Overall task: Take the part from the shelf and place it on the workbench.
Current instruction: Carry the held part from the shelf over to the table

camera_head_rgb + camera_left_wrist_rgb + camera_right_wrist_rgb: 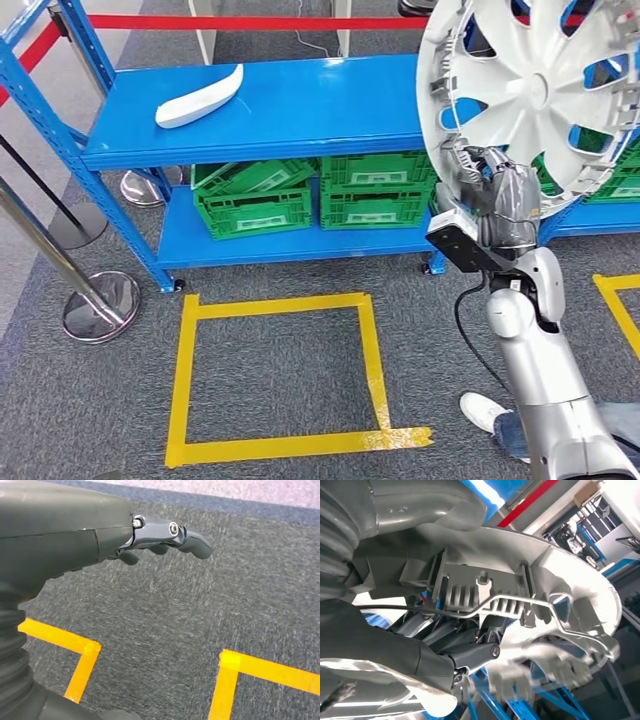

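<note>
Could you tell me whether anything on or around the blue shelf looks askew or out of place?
One green crate on the lower shelf sits tilted, its right end raised, unlike the level crate beside it. A person's shoe also shows close by the robot.
</note>
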